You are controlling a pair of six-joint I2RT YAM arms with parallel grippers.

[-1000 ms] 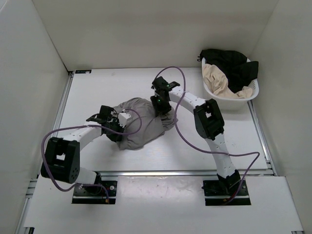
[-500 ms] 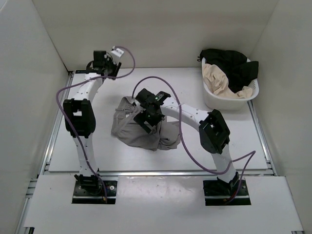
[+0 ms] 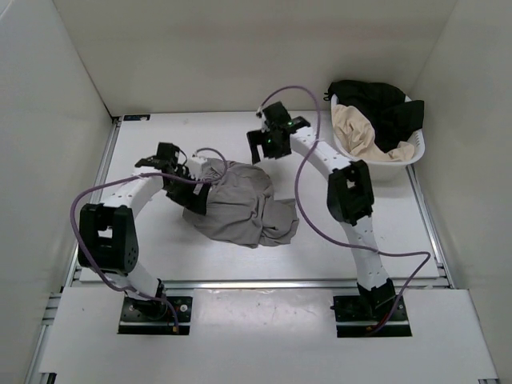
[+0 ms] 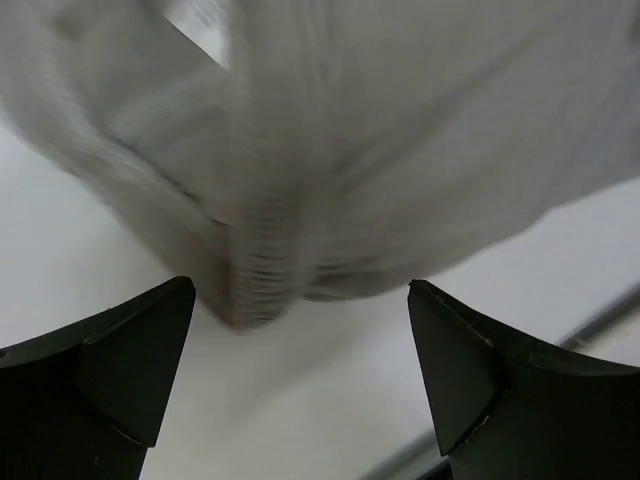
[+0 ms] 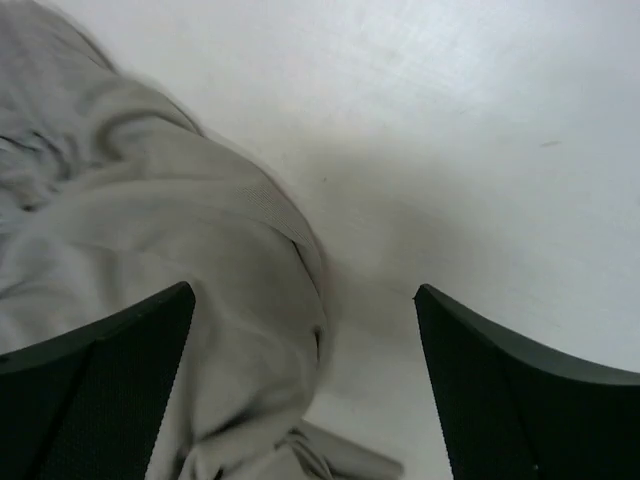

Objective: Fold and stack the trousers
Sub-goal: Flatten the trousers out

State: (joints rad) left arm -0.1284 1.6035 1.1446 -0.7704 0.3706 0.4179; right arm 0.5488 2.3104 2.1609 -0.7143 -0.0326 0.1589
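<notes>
The grey trousers [image 3: 240, 210] lie crumpled in a heap at the middle of the table. My left gripper [image 3: 198, 186] sits at the heap's left edge, open. In the left wrist view its jaws [image 4: 300, 345] stand wide with bare table between them, and a ribbed hem of the trousers [image 4: 255, 270] lies just ahead, blurred. My right gripper [image 3: 268, 150] hovers behind the heap, open. In the right wrist view the right gripper [image 5: 305, 350] holds nothing, and the trousers [image 5: 150, 270] reach under its left finger [image 5: 95, 385].
A white basket [image 3: 398, 154] at the back right holds a black garment [image 3: 376, 100] and a beige one [image 3: 356, 128]. White walls enclose the table on three sides. A metal rail [image 3: 240, 283] runs along the near edge.
My left arm swung from the far back-left corner down to the heap's left edge and opened. My right gripper lifted off the trousers and moved toward the back. The heap shifted slightly.
</notes>
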